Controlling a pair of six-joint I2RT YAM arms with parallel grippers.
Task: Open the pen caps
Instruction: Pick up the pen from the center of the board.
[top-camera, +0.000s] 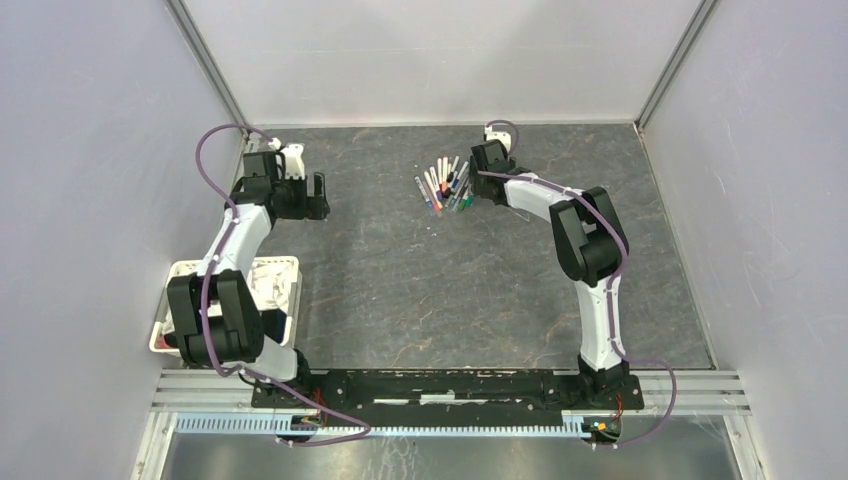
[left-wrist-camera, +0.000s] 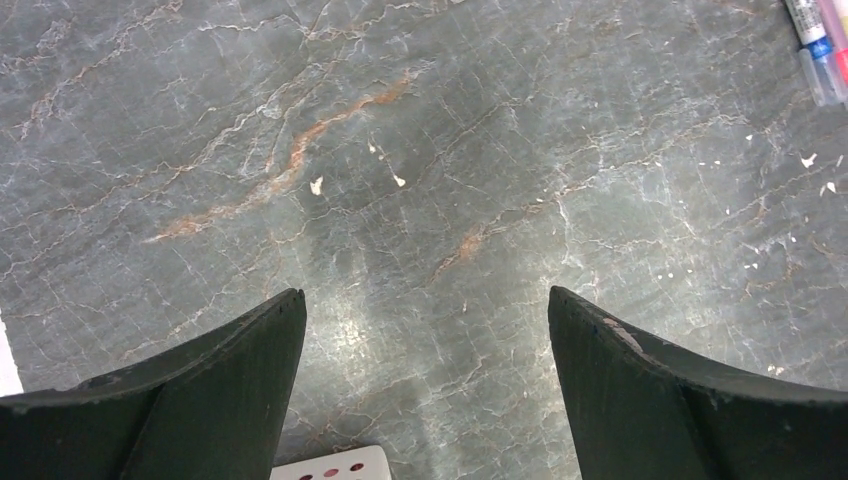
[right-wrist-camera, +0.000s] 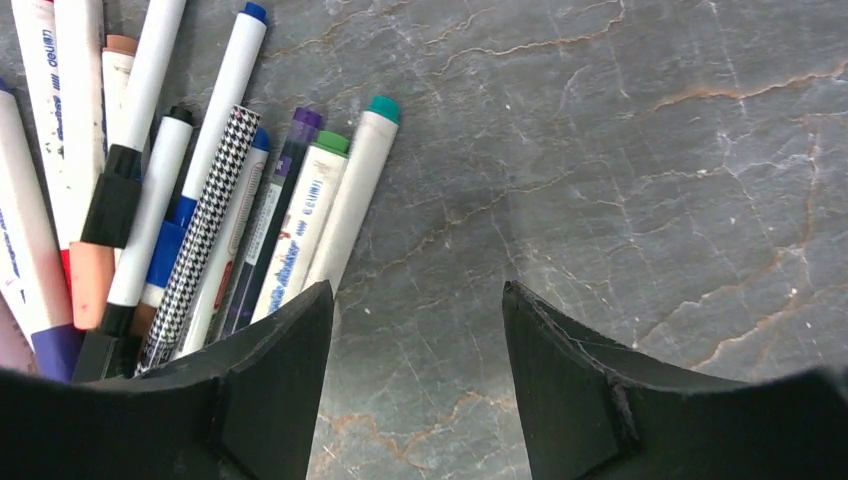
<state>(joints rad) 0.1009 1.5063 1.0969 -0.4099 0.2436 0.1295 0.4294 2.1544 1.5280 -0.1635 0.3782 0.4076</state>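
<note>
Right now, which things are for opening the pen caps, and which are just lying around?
For the job: pens, heaped at the far side; pen caps, on those pens; right gripper, open beside the heap; left gripper, open above bare table.

Just lying about: white basket by the left arm; white flecks on the table.

The pens (right-wrist-camera: 228, 90) are mostly white-barrelled; their pen caps (right-wrist-camera: 383, 105) run blue, teal, green, purple, black and salmon — the houndstooth pen (right-wrist-camera: 200, 225) is black-and-white. The table (right-wrist-camera: 650, 180) is dark grey marble (veined rust-orange, with pale flecks).
</note>
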